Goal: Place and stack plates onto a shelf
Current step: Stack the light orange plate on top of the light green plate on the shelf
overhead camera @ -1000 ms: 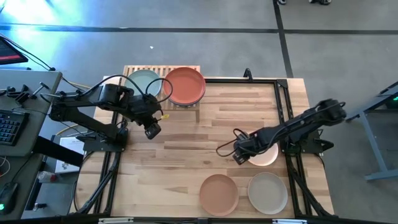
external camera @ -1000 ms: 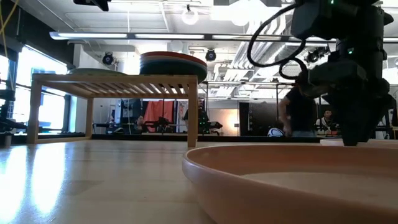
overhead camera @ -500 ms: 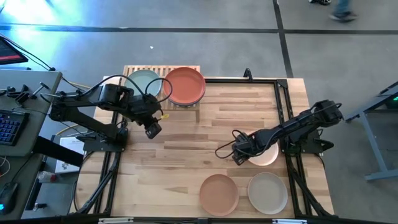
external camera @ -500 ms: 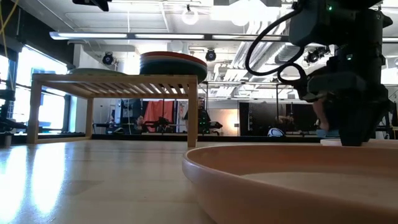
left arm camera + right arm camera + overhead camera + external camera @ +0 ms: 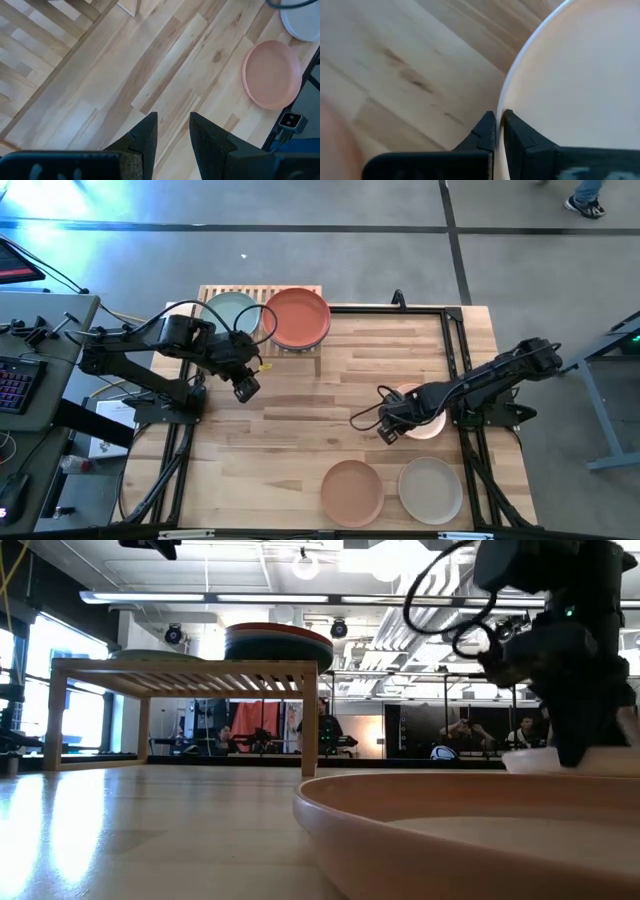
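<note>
Nearest the front edge of the butcher-block tabletop (image 5: 330, 420) lie two plates not yet handled, side by side: a round matte tan-orange plate (image 5: 351, 490) and, to its right, a round matte beige plate (image 5: 431, 489). Both rest flat on the wood, well apart from the shelf.

A little farther in, at the right side, the right gripper (image 5: 390, 430) has its jaws clenched on the near rim of a pale pink round plate (image 5: 425, 421); the right wrist view shows the thin rim pinched between the two dark fingers (image 5: 487, 131). In the low view this plate's edge looks lifted slightly off the table, though that is hard to be sure of. I judge this plate to be the one now being picked up.

Farther still, on the left, the left gripper (image 5: 244, 388) hovers over bare wood just in front of the shelf, jaws released and holding nothing.

At the far edge stands the low light-wood slatted shelf (image 5: 262, 291). On its left half sits a sage green plate (image 5: 228, 312); on its right half a stack topped by a terracotta red plate (image 5: 298, 317), with darker plates under it in the low view, their number unclear.

So the shelf is partly loaded, and three plates remain on the table, one already gripped
</note>
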